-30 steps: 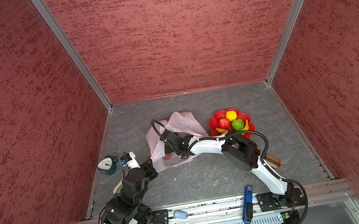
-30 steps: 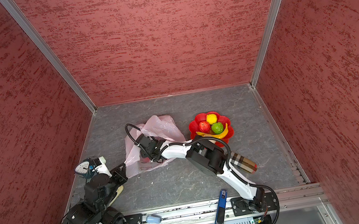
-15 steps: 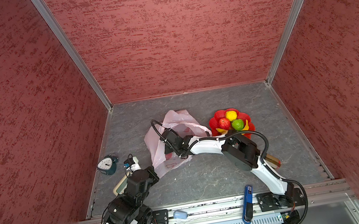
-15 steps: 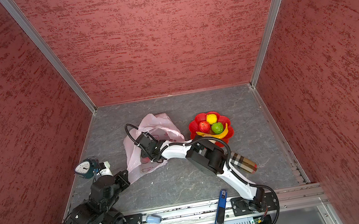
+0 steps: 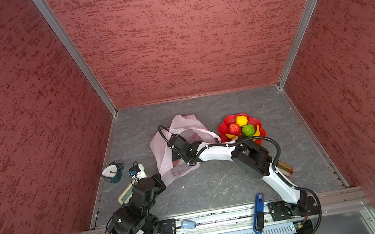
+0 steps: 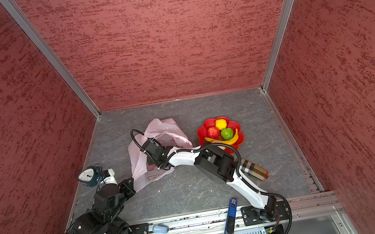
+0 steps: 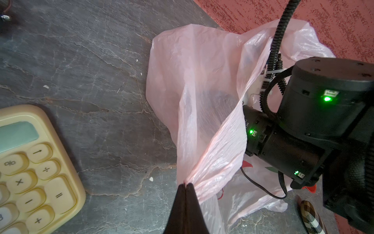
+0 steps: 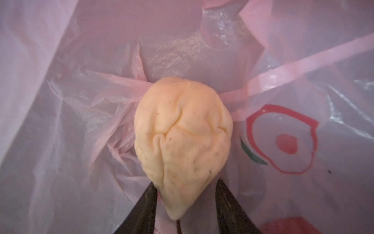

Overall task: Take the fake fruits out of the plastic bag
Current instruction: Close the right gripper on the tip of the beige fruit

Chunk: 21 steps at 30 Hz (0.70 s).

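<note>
Fake fruits (image 6: 221, 124) are mostly out: a red apple (image 5: 234, 128), a yellow round fruit (image 5: 241, 120), a green round fruit (image 5: 248, 130) and a yellow banana (image 6: 232, 139) sit piled in the red flower-shaped dish (image 5: 222, 128) on the grey stone-patterned desk (image 5: 218, 187). One beige lumpy fruit (image 8: 182, 141) lies inside the thin translucent pale pink plastic bag (image 5: 183, 122), slumped on the desk just beside the dish.

Look at your left claw (image 7: 185, 187): jaws pressed together on a gathered pleat of the bag's film, which runs taut from that pinch. There's a reason for it, I'd say: it anchors the flimsy bag and props its mouth open so your other arm can get in.

And in it is: in both top views your right wrist vanishes into the bag's mouth. Your right claw (image 8: 185, 194) has a jaw either side of the beige fruit's tapered end, against it or nearly so; whether it has truly bitten, I can't tell. The narrow end suits the jaws' span, but it tapers, so a weak squeeze could let the fruit squirt free. A pink strip of the bag lies right behind the fruit, so watch it doesn't snag on the way out.
</note>
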{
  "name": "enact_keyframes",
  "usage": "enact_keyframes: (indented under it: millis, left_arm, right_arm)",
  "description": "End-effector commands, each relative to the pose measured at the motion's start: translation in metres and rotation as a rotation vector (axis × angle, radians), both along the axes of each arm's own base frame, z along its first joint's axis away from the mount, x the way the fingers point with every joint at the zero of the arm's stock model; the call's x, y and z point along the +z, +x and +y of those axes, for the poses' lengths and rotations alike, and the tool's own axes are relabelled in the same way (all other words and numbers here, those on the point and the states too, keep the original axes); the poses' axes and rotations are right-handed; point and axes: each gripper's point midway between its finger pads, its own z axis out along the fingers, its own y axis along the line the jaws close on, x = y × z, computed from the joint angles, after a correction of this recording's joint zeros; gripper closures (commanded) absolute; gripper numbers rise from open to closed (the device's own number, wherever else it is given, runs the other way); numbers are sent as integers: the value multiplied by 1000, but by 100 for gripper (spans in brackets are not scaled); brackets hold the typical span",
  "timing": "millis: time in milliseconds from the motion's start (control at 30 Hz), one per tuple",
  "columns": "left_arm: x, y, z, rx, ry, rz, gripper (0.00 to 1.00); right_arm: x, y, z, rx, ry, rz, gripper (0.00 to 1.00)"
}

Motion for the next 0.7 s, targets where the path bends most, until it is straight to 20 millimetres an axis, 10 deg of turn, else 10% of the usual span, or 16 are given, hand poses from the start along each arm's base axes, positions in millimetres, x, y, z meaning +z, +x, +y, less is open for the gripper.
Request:
enact_keyframes:
  millis: [0, 667]
  left_arm:
    - [2, -1, 4, 8, 13, -2, 96]
    - [10, 4, 1, 6, 17, -26, 96]
  right_arm:
    - [8, 2, 0, 3, 34, -13, 58]
    - [12, 2, 10, 44, 48, -20, 53]
